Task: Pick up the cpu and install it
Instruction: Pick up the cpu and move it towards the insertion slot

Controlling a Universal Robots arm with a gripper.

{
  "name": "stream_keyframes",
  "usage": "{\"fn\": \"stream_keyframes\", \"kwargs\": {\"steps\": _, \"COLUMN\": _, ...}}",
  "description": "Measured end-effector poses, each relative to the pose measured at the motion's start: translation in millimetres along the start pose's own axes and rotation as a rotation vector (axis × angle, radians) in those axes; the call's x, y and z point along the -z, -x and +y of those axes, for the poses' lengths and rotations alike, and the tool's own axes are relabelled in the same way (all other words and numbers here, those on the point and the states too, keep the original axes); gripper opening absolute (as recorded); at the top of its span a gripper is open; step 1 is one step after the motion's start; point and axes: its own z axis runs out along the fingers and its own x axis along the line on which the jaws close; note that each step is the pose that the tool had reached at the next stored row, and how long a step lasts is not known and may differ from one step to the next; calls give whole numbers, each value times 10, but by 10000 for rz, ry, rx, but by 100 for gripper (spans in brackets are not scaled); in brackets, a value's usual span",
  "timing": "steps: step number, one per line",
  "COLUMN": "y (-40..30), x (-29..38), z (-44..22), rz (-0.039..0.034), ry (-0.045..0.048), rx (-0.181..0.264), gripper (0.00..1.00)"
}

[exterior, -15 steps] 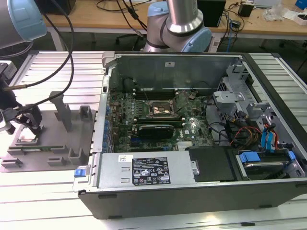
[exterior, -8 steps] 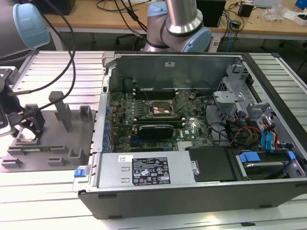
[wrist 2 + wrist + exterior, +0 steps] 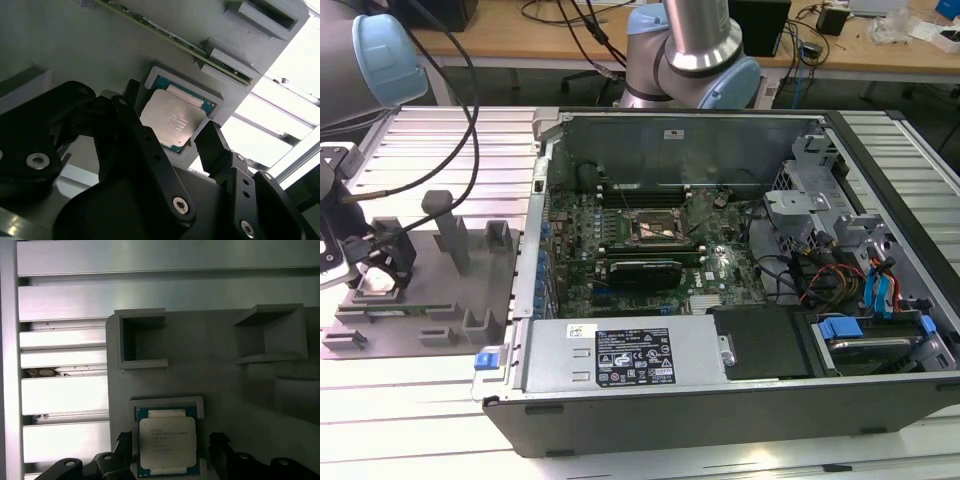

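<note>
Second wrist view: two black fingers (image 3: 216, 147) of the gripper (image 3: 172, 116) are spread apart, one on each side of the cpu (image 3: 170, 120), not clamped on it. The cpu, a small square chip with a silvery top, lies flat in a shallow pocket of a grey holder plate (image 3: 60, 40). The first wrist view shows the same straddle, chip between the fingertips. In the exterior view, the gripper hangs over the holder plate on a slatted metal table (image 3: 450, 130), at the exterior view's left. The open computer case (image 3: 720, 400) lies beside the plate, toward the exterior view's right, with a socket frame (image 3: 658, 228) on its green board.
</note>
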Motion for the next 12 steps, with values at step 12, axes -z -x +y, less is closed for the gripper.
{"fn": "stream_keyframes", "kwargs": {"steps": 12, "y": 0, "x": -3, "z": 0, "rz": -2, "ry": 1, "rx": 0, "gripper": 64}}
